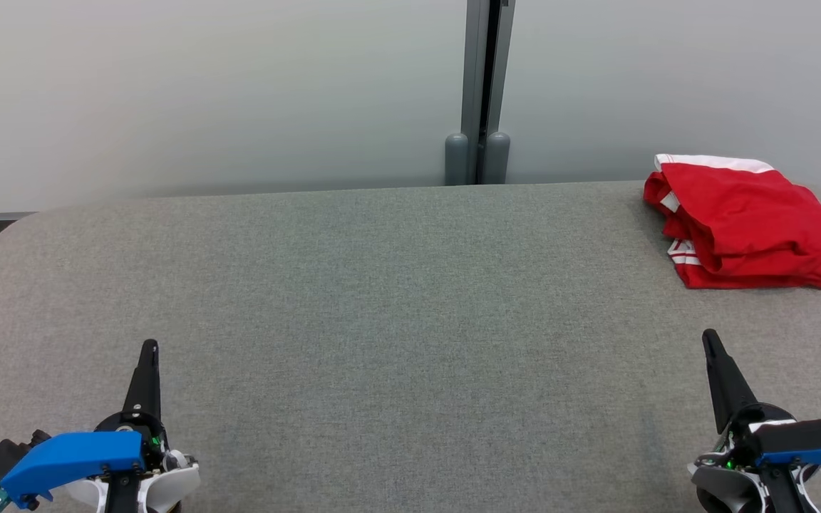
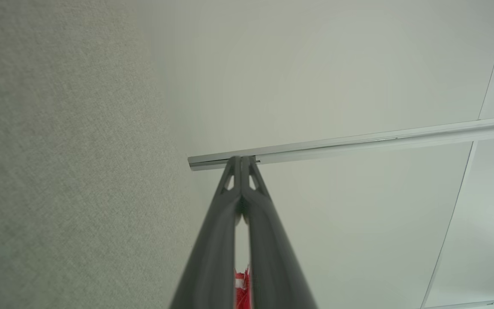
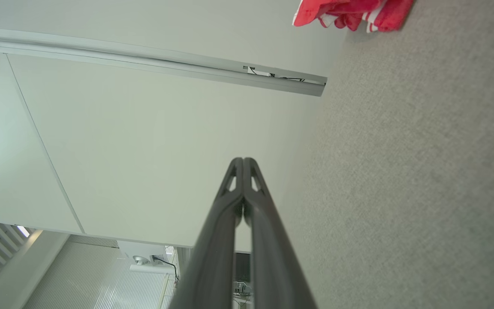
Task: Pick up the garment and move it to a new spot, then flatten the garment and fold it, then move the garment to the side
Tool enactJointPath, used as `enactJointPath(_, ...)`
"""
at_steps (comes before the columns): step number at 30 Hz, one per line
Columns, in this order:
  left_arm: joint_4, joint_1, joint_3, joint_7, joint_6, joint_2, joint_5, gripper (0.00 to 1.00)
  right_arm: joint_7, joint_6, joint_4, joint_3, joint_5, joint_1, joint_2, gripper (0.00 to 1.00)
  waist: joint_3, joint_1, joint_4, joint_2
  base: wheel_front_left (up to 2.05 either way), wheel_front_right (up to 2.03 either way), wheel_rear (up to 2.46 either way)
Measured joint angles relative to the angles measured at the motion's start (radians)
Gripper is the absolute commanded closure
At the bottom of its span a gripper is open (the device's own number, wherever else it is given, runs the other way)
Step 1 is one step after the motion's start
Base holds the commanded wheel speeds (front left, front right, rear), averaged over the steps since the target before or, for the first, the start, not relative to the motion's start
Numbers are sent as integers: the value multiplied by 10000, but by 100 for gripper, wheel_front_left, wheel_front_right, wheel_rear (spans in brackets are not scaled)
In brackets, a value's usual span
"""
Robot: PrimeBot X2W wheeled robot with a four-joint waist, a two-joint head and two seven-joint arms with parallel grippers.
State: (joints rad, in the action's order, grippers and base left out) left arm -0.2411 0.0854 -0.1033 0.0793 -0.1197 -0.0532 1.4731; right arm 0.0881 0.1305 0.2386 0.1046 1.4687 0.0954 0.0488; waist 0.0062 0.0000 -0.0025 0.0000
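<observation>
The garment (image 1: 745,224) is red with white stripes and lies folded in a compact bundle at the far right of the grey table (image 1: 382,285), close to its back edge. In the right wrist view the garment (image 3: 350,13) shows at the top edge. A sliver of the red garment (image 2: 242,287) peeks through the slit between the fingers in the left wrist view. My left gripper (image 1: 148,348) rests shut at the lower left, nothing in it. My right gripper (image 1: 708,336) is shut at the lower right, well in front of the garment and apart from it.
A pale wall stands right behind the table, with a grey vertical post (image 1: 482,92) at its middle. The table's left corner is rounded. The broad grey surface lies between the two grippers.
</observation>
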Motion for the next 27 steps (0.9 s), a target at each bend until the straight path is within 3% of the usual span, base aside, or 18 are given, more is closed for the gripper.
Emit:
enactJointPath(20, -48, 182, -107, 343, -86, 19, 1379, 100, 251, 0, 54, 84, 1407, 54, 2, 100, -31, 0, 25, 0, 0, 0, 0)
enactJointPath(27, -50, 189, -109, 345, -96, 21, 1384, 100, 253, 0, 58, 86, 1429, 55, 2, 100, -31, 0, 25, 0, 0, 0, 0)
